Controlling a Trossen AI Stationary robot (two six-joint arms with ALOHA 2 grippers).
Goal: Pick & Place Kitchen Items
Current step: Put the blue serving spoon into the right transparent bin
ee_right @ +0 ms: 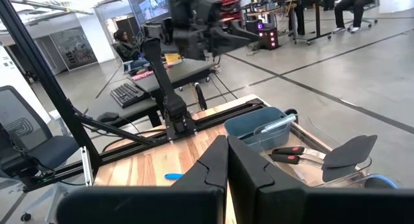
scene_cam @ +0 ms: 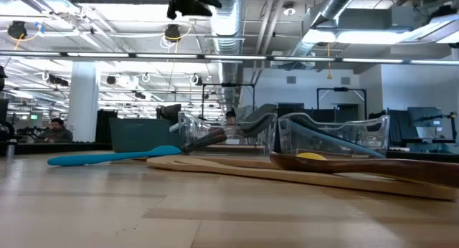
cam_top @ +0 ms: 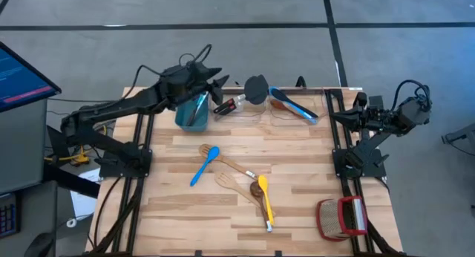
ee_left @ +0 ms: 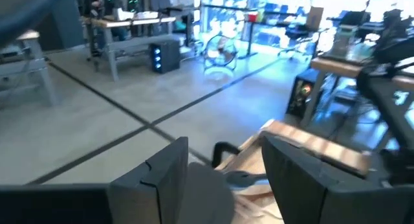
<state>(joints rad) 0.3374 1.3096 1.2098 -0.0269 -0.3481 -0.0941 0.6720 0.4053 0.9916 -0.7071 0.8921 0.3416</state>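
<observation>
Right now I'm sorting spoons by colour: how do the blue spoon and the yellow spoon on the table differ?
The blue spoon lies with its bowl end across a wooden spoon, at the left of the pile; the yellow spoon lies across a wooden spoon. The blue spoon's bowl points toward the far edge and right; the yellow spoon's bowl points toward the far edge, its handle running to the near edge. Both are long-handled, lying flat and untouched by either gripper.

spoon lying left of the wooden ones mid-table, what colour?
Blue, all one colour from bowl to handle: the blue spoon shows best in the high view.
</observation>
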